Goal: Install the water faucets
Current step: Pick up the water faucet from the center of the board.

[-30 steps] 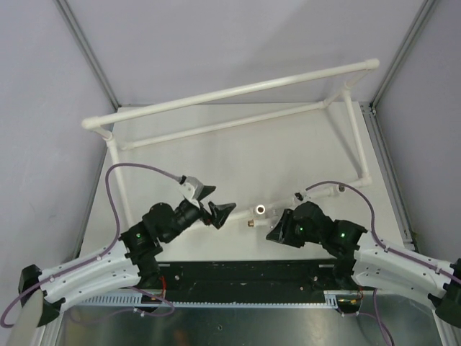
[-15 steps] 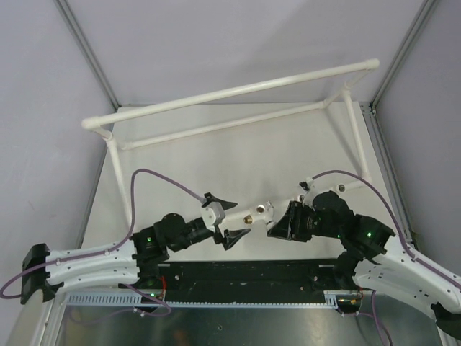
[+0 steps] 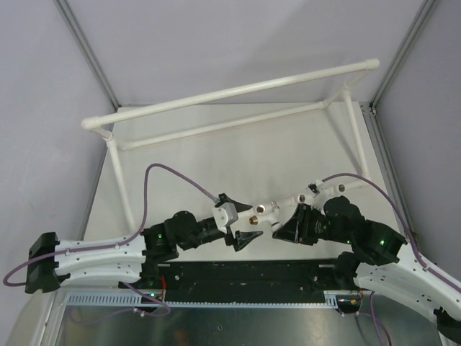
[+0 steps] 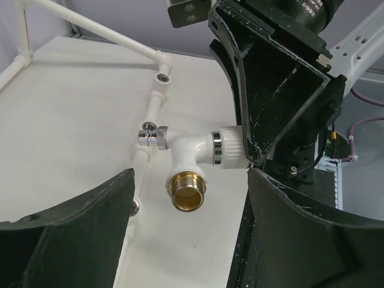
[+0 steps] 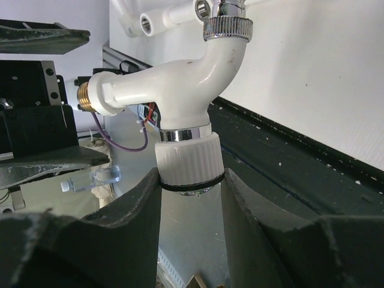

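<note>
One white water faucet with a brass threaded end hangs above the table, held by its ribbed round knob. My right gripper is shut on that knob; the spout points up and the brass end points left in the right wrist view. My left gripper is open, its jaws on either side of the brass end without touching it. In the left wrist view the faucet hangs just ahead of my open left gripper, brass end facing the camera. No second faucet shows.
The long white pipe frame stands across the back and down both sides. A low pipe run with tee sockets lies on the table under the faucet. A black rail runs along the near edge.
My left gripper has swung right and nearer, from left of the faucet to around its brass end. My right gripper has risen, still holding the faucet.
</note>
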`<state>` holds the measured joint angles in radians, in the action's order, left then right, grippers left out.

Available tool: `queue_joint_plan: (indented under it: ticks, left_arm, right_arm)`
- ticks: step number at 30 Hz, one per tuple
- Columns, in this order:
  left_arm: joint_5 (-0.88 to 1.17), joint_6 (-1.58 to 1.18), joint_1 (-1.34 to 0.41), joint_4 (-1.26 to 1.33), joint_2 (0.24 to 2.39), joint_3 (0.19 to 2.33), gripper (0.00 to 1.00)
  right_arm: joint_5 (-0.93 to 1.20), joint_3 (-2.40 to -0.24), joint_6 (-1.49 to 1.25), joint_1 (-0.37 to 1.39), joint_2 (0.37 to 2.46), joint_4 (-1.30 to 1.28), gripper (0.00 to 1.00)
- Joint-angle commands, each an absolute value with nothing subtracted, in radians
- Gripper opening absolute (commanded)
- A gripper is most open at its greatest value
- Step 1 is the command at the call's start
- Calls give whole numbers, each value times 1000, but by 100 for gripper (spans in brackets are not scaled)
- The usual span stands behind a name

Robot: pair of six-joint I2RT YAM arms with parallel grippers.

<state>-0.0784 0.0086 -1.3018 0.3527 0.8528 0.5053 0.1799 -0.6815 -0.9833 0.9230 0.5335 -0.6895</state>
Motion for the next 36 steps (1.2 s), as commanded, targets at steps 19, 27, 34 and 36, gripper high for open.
queue_joint_plan:
  ticks: [19, 27, 34, 36]
  left_arm:
    - [-38, 22, -1313, 399, 929, 582, 66]
    - [-23, 23, -1314, 380, 966, 616, 53]
    - [-14, 36, -1314, 331, 976, 631, 54]
    - [-22, 42, -1315, 320, 971, 631, 59]
  right_arm:
    - [178, -724, -1010, 952, 507, -646, 0]
    - [177, -724, -1011, 956, 508, -649, 0]
    - [164, -724, -1015, 956, 475, -668, 0]
    - [162, -724, -1017, 957, 465, -672, 0]
